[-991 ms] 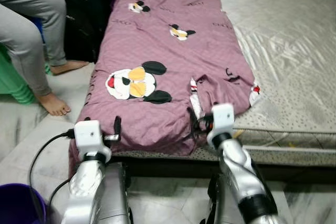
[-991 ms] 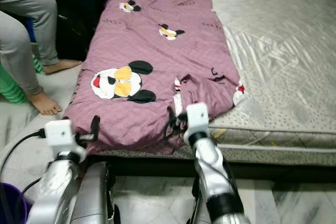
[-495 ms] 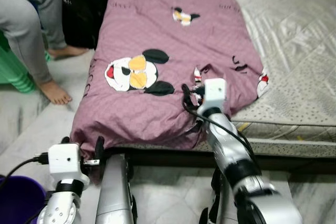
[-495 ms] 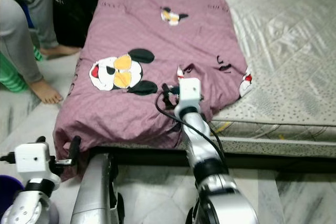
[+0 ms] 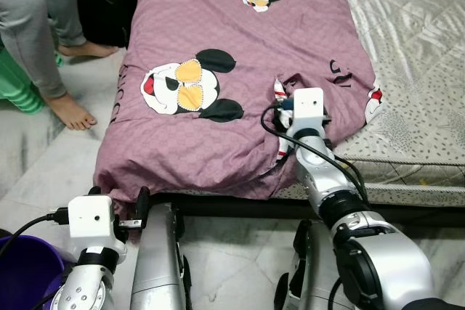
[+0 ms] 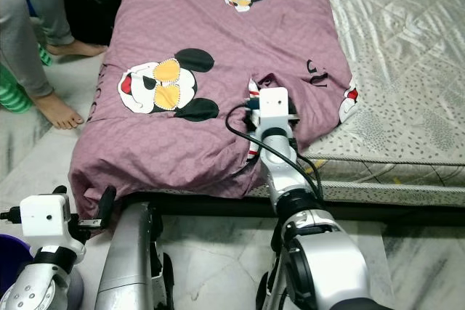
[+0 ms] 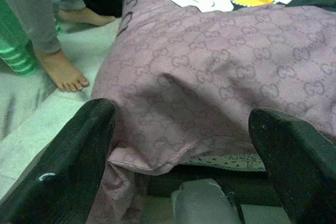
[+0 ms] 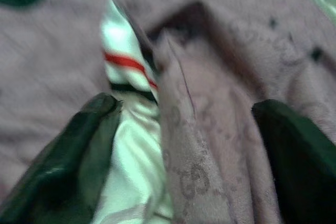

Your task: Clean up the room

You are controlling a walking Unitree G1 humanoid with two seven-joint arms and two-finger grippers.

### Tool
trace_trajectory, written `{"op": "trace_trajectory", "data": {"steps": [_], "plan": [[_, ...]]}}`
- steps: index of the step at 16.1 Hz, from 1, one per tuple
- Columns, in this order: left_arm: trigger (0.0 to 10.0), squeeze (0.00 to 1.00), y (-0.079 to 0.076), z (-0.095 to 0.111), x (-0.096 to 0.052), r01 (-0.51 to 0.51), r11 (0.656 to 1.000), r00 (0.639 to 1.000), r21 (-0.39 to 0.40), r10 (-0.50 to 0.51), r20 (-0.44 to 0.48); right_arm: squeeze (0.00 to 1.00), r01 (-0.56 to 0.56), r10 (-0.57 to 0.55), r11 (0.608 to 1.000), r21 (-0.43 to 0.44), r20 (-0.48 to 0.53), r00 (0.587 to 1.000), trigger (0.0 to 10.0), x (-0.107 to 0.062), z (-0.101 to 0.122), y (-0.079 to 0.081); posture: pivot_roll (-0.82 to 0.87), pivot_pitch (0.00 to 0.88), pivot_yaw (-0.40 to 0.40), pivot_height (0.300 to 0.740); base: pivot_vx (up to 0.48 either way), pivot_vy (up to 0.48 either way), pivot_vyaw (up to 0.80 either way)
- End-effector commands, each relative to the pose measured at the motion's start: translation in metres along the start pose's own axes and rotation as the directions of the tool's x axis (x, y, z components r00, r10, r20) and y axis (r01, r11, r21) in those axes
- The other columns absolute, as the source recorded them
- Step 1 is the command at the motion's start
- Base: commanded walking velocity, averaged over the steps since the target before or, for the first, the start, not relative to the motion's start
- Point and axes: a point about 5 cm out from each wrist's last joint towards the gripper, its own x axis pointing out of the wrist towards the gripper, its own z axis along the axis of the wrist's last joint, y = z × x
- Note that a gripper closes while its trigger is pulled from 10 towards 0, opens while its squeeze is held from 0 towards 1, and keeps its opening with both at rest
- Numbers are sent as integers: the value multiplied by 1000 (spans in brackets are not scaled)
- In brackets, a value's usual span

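Even, soft indoor light fills both head views, sharp and bright; the pale mattress (image 5: 421,49) carries a satin sheen; deep shadow lies under the bed edge; the right wrist view is blurred and greenish, its fold of quilt (image 8: 210,145) out of focus; the left wrist view is slightly soft.

"GUCCI" lettering in black at the edges of the mauve quilt (image 5: 240,56).
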Motion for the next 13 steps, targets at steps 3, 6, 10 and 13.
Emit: {"op": "trace_trajectory", "data": {"steps": [3,6,10,13], "plan": [[10000,0,2,-3,-1,-32,999,999,-16,32,-30,0,31,-33,999,-40,-50,998,0,-1,-11,-10,190,284,-20,522,0,0,0],[10000,0,2,-4,3,-39,999,999,-25,38,-34,0,50,-50,999,-1,-83,995,0,-4,-21,-17,183,277,-21,522,0,0,0],[10000,0,5,-5,6,-67,997,997,-46,65,-44,0,79,-72,994,73,-96,993,0,-7,-29,-29,176,277,-17,522,0,0,0],[10000,0,6,-5,9,-65,997,997,-47,63,-46,0,68,-61,993,96,-76,995,0,-16,-41,-44,165,277,-10,522,0,0,0]]}}
